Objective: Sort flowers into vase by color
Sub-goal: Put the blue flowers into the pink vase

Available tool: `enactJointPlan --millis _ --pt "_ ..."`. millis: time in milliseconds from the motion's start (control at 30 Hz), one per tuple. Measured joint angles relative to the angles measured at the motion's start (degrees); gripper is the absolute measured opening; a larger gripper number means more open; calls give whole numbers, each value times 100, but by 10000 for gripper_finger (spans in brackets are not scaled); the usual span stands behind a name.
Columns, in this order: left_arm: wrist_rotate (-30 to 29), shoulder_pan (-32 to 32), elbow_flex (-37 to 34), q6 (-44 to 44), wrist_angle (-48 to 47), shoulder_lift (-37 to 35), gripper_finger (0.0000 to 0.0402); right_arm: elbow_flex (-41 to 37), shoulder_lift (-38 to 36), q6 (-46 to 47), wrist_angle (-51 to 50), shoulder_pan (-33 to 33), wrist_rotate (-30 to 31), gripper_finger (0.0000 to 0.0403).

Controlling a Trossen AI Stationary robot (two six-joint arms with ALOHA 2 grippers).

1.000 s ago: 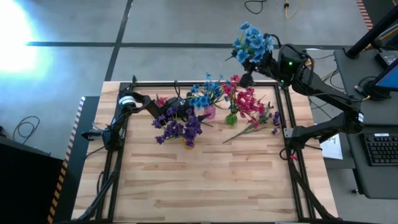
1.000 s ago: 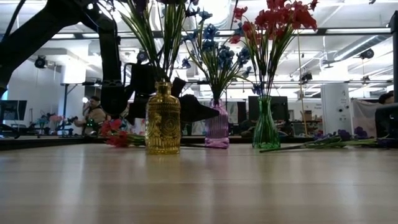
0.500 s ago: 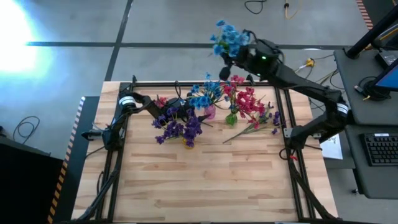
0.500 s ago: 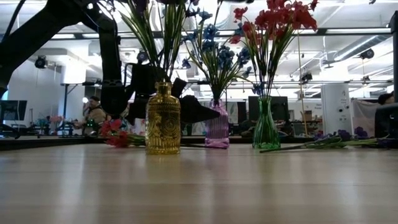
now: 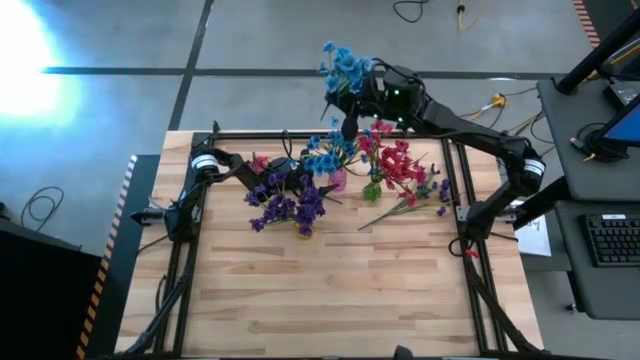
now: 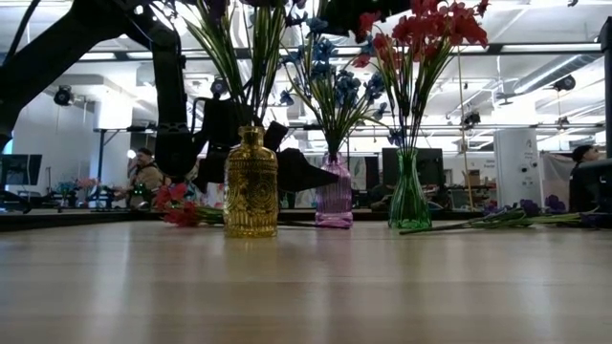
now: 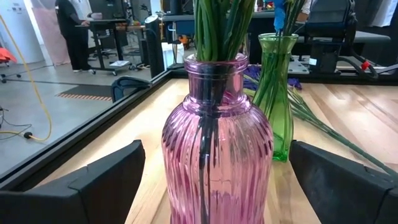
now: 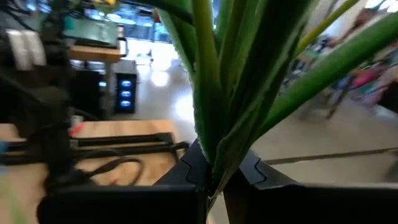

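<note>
- Overhead, right gripper (image 5: 352,112) raised above the table's far edge, fingers pressed together on the green stems of a blue flower sprig (image 5: 343,68); blooms out past the far rail, over the floor.
- In the right wrist view, same green stems (image 8: 214,93) pinched between the two dark fingers (image 8: 186,165), leaves fanning out from the grip.
- Left gripper (image 5: 300,181) low toward the table's far side, spread wide either side of the pink ribbed vase (image 7: 216,155); no contact visible between fingers (image 7: 93,186) and glass.
- Pink ribbed vase holding blue flowers (image 5: 327,152); stems upright in its neck.
- Green glass vase (image 6: 408,196) just beside it toward the right arm, holding red-pink flowers (image 5: 398,160).
- Gold patterned vase (image 6: 251,183) nearer the table's middle, holding purple flowers (image 5: 288,203).
- Loose mixed sprigs (image 5: 420,198) lying flat on the wooden table (image 5: 330,290) beside the green glass vase, purple blooms among them, stems pointing toward the table's middle.
- One red-pink sprig (image 6: 177,205) lying on the table at the far left, near the left arm.
- Beyond the table, a person (image 6: 145,175) in the room behind, seen at table height.
</note>
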Motion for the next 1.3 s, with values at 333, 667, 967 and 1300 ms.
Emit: enactJointPlan --millis 333,667,967,1300 --pt "0 0 1 -1 3 0 381 2 155 522 -653 0 -369 18" --pt "0 0 2 -1 4 0 381 -9 155 905 -1110 0 -857 18" --pt "-4 0 2 -1 6 0 381 -20 371 1040 -1473 79 -1003 18" --pt "-40 0 11 -42 4 0 381 112 551 809 -1896 103 -1116 18"
